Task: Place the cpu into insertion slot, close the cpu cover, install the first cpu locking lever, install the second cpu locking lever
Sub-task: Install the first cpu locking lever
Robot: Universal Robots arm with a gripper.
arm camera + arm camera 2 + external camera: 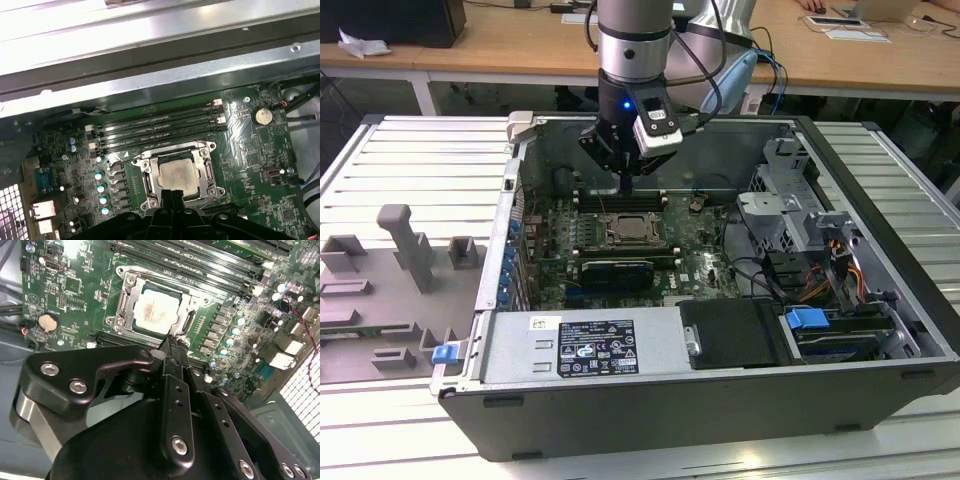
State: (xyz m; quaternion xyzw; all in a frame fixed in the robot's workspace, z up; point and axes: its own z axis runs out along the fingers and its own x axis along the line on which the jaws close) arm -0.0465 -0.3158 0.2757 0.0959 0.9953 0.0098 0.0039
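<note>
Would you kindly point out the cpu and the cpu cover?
cpu [176, 175]: first wrist view, centre of its metal top.
cpu cover [147, 179]: first wrist view, one side rail of its frame.

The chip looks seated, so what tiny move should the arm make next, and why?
Probably ease the shut hand straight down toward the edge of the cpu cover. The cpu is seated, that cover flat around it, and the hand hangs just above the edge; locking it looks left to do.

A ribbed aluminium worktop [410, 150] lies under even light, and behind it a long wooden desk [520, 45] on white legs carries papers [855, 30] and a black box [390, 20].
</note>
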